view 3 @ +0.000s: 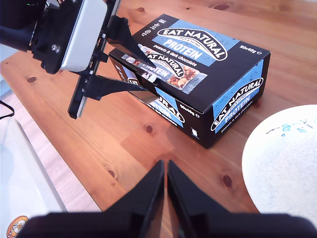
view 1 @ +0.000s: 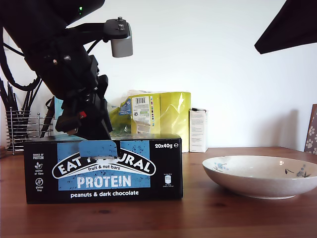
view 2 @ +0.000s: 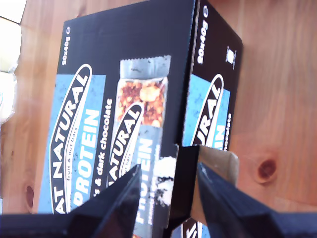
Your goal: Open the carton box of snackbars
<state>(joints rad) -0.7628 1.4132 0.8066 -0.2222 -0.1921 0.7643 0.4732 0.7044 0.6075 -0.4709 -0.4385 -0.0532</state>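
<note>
Carton box on the wooden bench, toward the exterior view's left, blue front panel with "EAT NATURAL PROTEIN" lettering facing that camera. Blue tab at the top front edge lifted a little, brown inside just visible beneath it in the first wrist view. First gripper down over the box's top front edge at the tab, fingers apart, one on either side of the raised black flap; whether touching it, could not tell. Same gripper seen in the exterior view as the dark arm reaching down from the exterior view's upper left to the box. Second gripper held above bare bench, well apart from the box, fingers together with nothing between them. White bowl with a blue floral pattern on the bench at the exterior view's right, near the box but not touching. Farther back: a yellow-green package, a small white upright carton just beside it, and a wire holder at the exterior view's far left.
</note>
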